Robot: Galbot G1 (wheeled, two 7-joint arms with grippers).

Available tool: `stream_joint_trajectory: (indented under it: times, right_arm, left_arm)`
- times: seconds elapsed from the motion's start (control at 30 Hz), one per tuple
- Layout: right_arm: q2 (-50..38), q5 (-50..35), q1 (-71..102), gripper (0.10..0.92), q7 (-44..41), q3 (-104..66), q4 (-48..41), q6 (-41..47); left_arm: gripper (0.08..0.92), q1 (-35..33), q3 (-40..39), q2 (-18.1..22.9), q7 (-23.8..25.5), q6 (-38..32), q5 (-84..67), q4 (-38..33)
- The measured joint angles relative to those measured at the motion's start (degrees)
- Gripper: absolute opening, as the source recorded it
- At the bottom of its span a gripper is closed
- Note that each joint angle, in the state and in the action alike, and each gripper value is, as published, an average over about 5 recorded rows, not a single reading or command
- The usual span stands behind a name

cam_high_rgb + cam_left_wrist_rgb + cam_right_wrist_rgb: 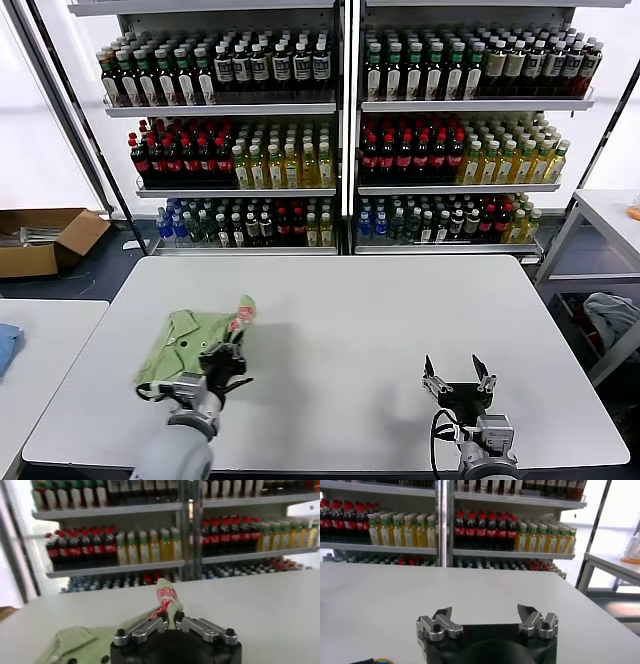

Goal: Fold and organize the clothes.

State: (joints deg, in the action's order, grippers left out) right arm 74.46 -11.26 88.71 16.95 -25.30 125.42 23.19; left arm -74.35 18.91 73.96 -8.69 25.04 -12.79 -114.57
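The light green polo shirt lies bunched on the left part of the white table, its collar to the left. My left gripper is shut on a fold of the shirt and lifts a strip with the red-and-white print above the table. In the left wrist view the fabric rises from between the closed fingers of the left gripper. My right gripper is open and empty over the table's front right; it also shows in the right wrist view.
Shelves of bottles stand behind the table. A cardboard box lies on the floor at the far left. A blue cloth lies on a side table at the left. A grey-blue bundle sits at the right under another table.
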Motion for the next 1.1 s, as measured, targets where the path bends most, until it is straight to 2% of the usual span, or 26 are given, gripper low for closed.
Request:
stream_joint_trajectory:
  times: [0.2,0.3,0.7,0.97,1.1]
  right_arm:
    - [0.7,0.7,-0.1,0.823,0.0,0.3,-0.1,0.1]
    - [1.1,1.0,-0.3,0.823,0.0,0.7,-0.5,0.2]
    - [1.1,-1.5,-2.2,0.823,0.0,2.7,-2.3,1.1]
    - [0.1,-12.8,-6.0,0.823,0.1,5.1,-3.1,3.8]
    - [-0.2,-19.2,-9.9,0.823,0.9,7.8,-4.1,5.8]
  left_arm:
    - [0.122,1.6,-4.9,3.2,-0.5,0.2,1.2,0.5]
    - [0.153,2.2,-7.0,4.7,-0.6,-0.4,0.4,0.5]
    - [0.491,3.3,-12.4,9.9,-1.7,-3.8,-7.2,-0.6]
    - [0.725,2.8,-10.4,9.1,-4.1,-3.7,-7.7,-2.1]
    - [0.807,2.0,-7.5,7.8,-5.6,-2.8,-6.7,-3.1]
